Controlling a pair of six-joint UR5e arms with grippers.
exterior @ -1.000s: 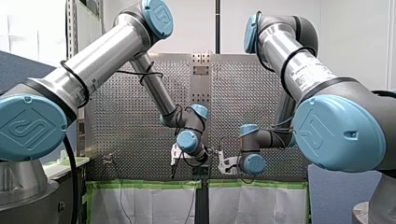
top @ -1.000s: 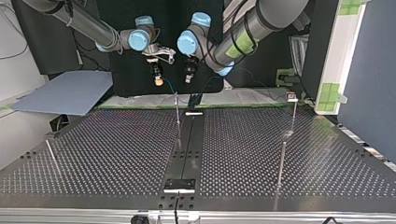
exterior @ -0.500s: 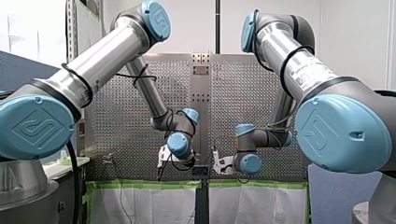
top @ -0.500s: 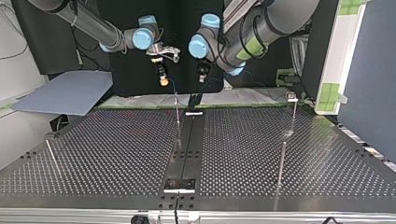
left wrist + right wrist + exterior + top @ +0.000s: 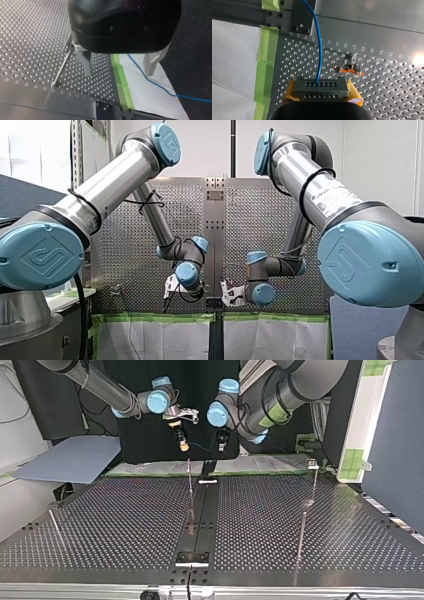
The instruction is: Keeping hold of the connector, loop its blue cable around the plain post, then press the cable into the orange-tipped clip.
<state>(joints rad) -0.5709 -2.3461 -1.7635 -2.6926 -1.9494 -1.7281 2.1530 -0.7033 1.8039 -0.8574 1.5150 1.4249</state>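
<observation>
One connector [image 5: 321, 87], clenched in my right fingers [image 5: 353, 93], sends its blue cable [image 5: 319, 50] straight ahead past the orange-tipped clip [image 5: 349, 68]; my left fingers [image 5: 86, 61] hang released.

place: robotics lab, a test cell | evidence: two industrial arms, my left arm [image 5: 110, 185] and my right arm [image 5: 320, 195], reach over a perforated metal table [image 5: 125, 525] | metal posts [image 5: 301, 532] stand on it | green tape [image 5: 150, 317] holds white sheeting [image 5: 160, 340] along its edge | black backdrop [image 5: 145, 445] behind

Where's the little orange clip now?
In the right wrist view, the orange-tipped clip sits on the perforated table, ahead of the connector, beside its blue cable.
</observation>
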